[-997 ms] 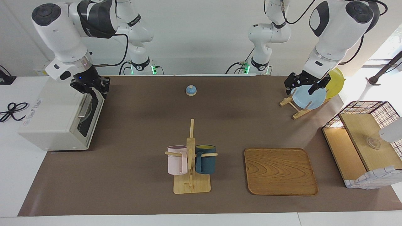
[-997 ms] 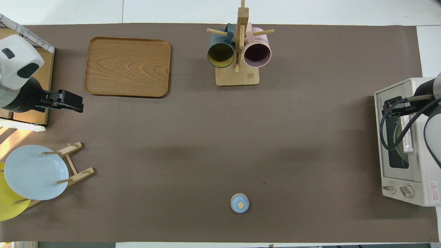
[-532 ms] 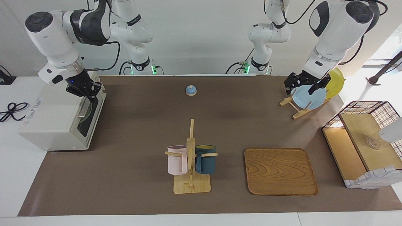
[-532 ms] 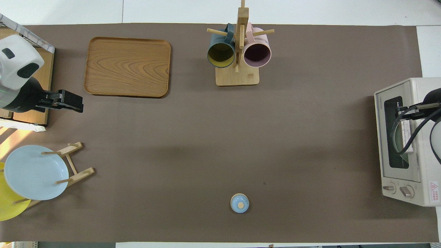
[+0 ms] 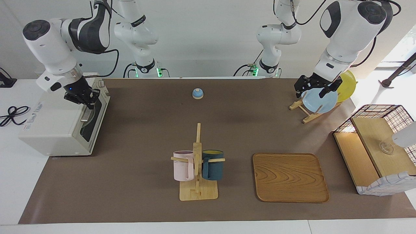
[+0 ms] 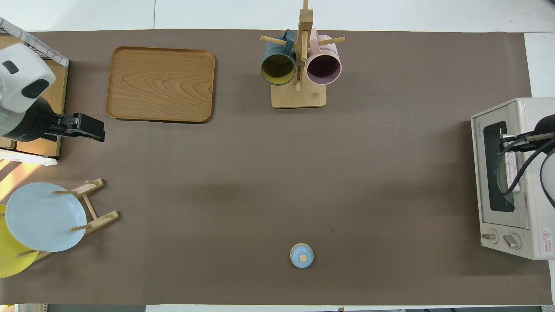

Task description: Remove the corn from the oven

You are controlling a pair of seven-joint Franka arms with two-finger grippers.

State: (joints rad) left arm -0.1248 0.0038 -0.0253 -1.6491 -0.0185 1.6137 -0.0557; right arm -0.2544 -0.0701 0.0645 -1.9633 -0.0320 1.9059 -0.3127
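Reading the overhead view as a clock face, the off-white toaster oven [image 5: 55, 126] stands at three o'clock, at the right arm's end of the table, with its dark glass door shut. The right gripper [image 5: 85, 100] is down at the door's metal bar handle [image 5: 86, 113], at the end nearer the robots; whether its jaws are spread or pressed on the bar cannot be told. The corn cannot be made out through the glass (only a pale round shape shows there).

At nine o'clock the left gripper [image 5: 312, 92] hangs idle with jaws spread and holding nothing, over the brown mat between the wooden tray [image 5: 289, 177] at eleven o'clock and the plate rack [image 5: 307, 115] at eight o'clock. That rack carries a light blue plate [image 5: 320, 100] and a yellow plate [image 5: 347, 85]. A mug tree [image 5: 197, 156] with a pink and a dark blue mug stands at twelve o'clock, a small blue bell [image 5: 197, 93] at six.
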